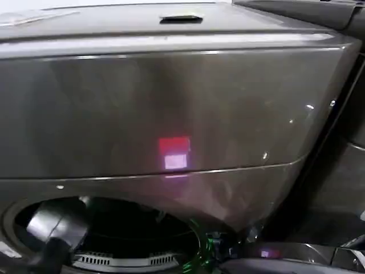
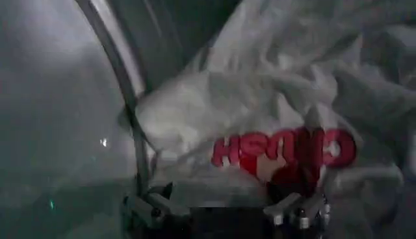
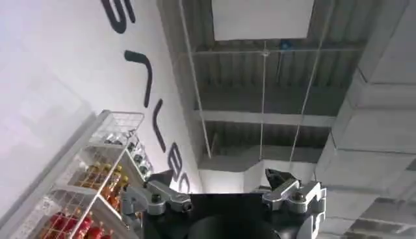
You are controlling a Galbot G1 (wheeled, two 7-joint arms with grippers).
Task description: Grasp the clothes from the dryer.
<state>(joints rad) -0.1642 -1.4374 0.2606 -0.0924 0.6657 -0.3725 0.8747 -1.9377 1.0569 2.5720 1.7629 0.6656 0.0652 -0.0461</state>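
The dryer [image 1: 171, 108], a dark bronze-grey front-loader, shows its broad metallic front in the head view, a small red-pink light [image 1: 174, 153] glowing near the middle of the panel. Its round drum mouth [image 1: 108, 234] opens at the lower left of that front, and the left arm [image 1: 54, 231] reaches in through the mouth's left side.

Inside the drum, the left wrist view has the clothes [image 2: 273, 110], a crumpled bundle of pale grey-white fabric with red lettering [image 2: 286, 150], lying against the drum wall beside the curved rim [image 2: 127, 97] of the opening. The left gripper [image 2: 226, 209] stands with its fingers [image 2: 153, 206] spread wide, close up to the fabric just under the red print and holding nothing.

The right gripper [image 3: 224, 195] points up at a ceiling [image 3: 273, 78] of beams, away from the dryer, its fingers [image 3: 292, 193] also apart and empty. A wire rack of bottles [image 3: 91, 188] stands against a white wall [image 3: 58, 78] with dark lettering.
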